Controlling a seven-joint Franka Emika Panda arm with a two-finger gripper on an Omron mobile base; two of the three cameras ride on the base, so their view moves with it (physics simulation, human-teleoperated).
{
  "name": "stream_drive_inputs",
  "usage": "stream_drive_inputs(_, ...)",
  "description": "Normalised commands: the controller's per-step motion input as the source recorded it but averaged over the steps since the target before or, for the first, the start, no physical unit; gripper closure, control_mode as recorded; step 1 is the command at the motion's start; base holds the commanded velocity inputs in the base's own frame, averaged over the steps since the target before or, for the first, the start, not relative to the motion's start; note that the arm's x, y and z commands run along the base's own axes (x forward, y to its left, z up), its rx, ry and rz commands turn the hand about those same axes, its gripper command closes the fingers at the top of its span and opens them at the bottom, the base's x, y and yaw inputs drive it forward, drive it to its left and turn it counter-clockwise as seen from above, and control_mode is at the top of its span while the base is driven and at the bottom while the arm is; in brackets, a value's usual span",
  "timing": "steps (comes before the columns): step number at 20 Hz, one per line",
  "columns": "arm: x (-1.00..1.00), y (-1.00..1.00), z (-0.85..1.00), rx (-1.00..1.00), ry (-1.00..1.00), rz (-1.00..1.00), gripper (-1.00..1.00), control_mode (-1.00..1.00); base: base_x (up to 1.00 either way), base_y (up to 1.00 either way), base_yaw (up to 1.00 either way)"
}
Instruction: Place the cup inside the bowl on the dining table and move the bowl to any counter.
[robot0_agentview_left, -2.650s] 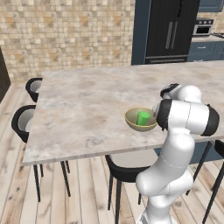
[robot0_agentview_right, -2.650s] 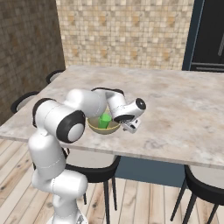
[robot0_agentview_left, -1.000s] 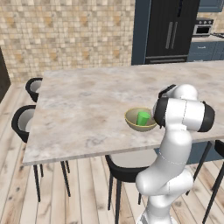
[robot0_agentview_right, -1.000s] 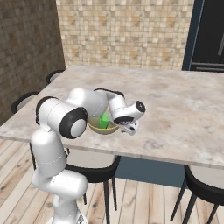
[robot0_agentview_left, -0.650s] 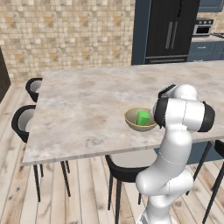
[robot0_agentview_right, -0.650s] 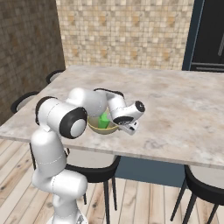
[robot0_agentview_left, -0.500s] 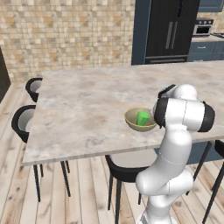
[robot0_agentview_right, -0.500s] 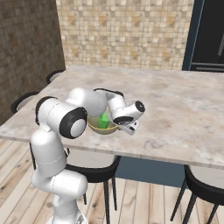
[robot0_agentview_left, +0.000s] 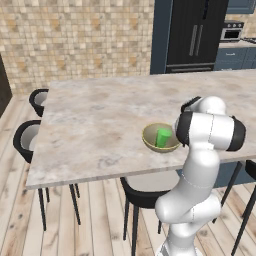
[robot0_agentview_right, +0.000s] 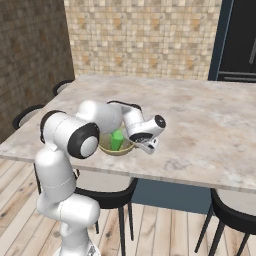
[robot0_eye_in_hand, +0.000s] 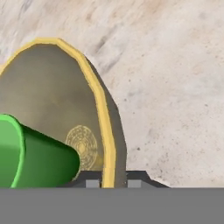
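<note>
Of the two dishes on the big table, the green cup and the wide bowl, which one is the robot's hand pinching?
The bowl: the hand straddles its yellow rim, one fingertip inside, one outside. The green cup just stands inside it, untouched.

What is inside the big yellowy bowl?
The small green cup stands inside the bowl, and a round pattern shows on the bowl's floor beside it. The cup hides the part of the floor under it.

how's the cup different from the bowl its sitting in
The cup is bright green; the bowl is olive-tan with a yellow rim. The cup is narrow and taller than it is wide; the bowl is wide, shallow and several times broader. The gripper pinches the bowl's rim, not the cup. Both are on the dining table.
</note>
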Motion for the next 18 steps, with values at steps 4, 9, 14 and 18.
stream_drive_inputs(4,0.00,0.00,0.22,0.00,0.00,0.02,1.00,-1.00,0.00,0.00,0.00)
stream_drive_inputs(9,-0.06,0.00,0.22,0.00,0.00,0.01,1.00,-1.00,0.00,0.00,0.00)
stream_drive_inputs(14,-0.10,0.00,0.18,0.00,0.05,0.00,1.00,-1.00,0.00,0.00,0.00)
stream_drive_inputs(18,-0.22,0.00,0.14,0.00,0.08,0.00,1.00,-1.00,0.00,0.00,0.00)
